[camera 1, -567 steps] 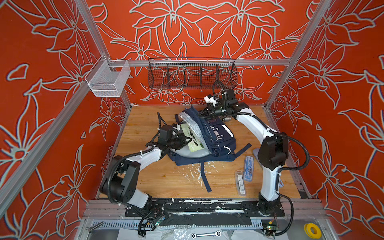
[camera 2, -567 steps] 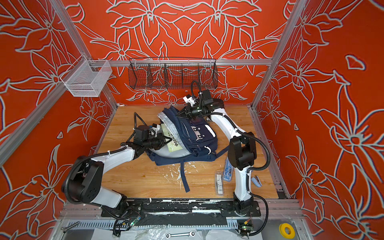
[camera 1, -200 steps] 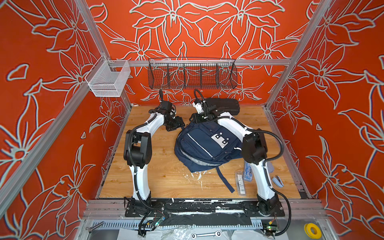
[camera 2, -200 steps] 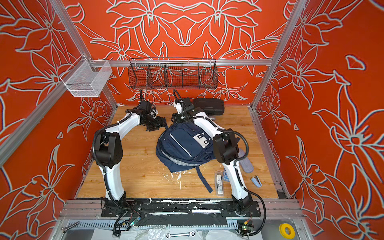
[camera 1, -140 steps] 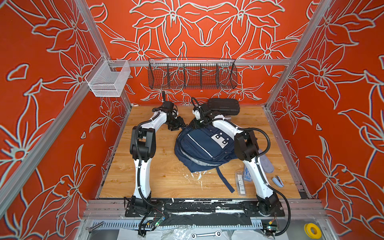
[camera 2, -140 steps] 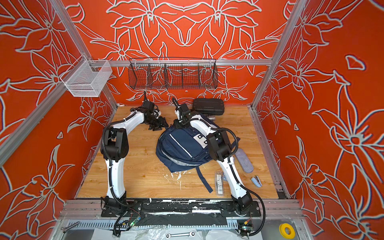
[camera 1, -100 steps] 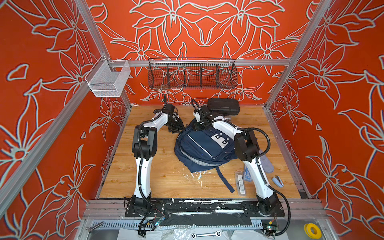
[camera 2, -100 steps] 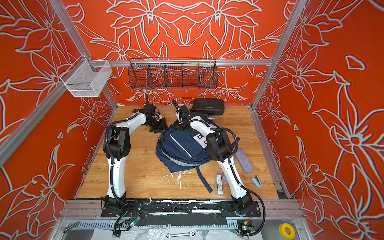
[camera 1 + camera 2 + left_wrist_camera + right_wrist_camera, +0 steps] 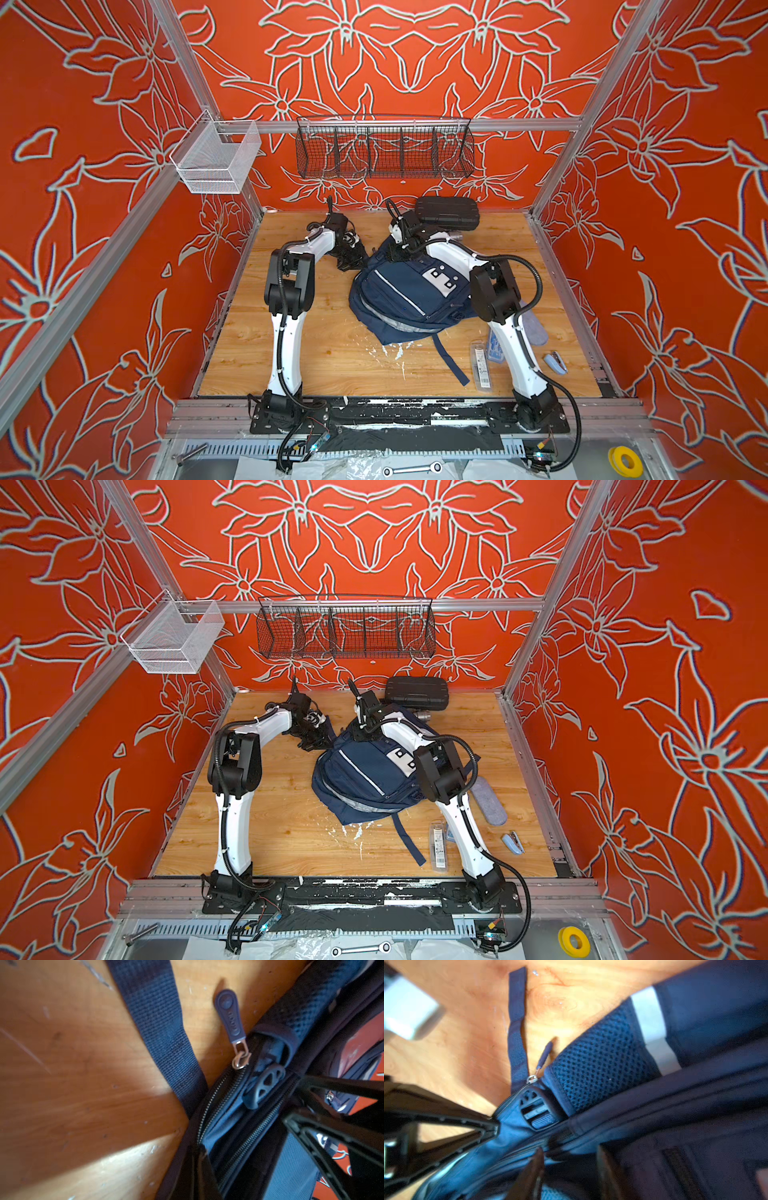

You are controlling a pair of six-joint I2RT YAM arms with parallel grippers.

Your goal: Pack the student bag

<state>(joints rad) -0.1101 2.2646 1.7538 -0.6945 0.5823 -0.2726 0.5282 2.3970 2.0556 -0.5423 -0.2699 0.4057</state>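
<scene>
Student bag (image 9: 411,291) lies flat on the wooden table (image 9: 332,357), mid-table and a bit right of centre in both top views. Its front panel with the white patch (image 9: 442,279) faces up, and its top end points at the back wall, close to the black hard case (image 9: 446,212). One loose strap (image 9: 451,363) trails toward the near edge. Left gripper (image 9: 354,261) is at the bag's top left corner, jaws fully closed. In the right wrist view the left gripper (image 9: 495,1128) comes to a point on the blue lining just beside the zip teeth, pinching the edge of the bag's opening. Right gripper (image 9: 399,250) is down on the top of the bag, near the left one. Its fingers (image 9: 538,1165) stand partway apart with dark bag cloth between them; it's blurred, so I cannot tell whether they clamp the cloth or only straddle it. In the left wrist view the zipper pull (image 9: 229,1014) lies on the wood beside a webbing strap (image 9: 160,1022), with its metal slider at the end of the zip teeth. A plastic buckle (image 9: 264,1084) sits beside the zip, next to the mesh shoulder pad (image 9: 307,1007). On the table right of the bag, by the right arm, are a grey pouch (image 9: 534,328), a small pale-blue stapler (image 9: 556,362) and a clear packet (image 9: 480,368).
</scene>
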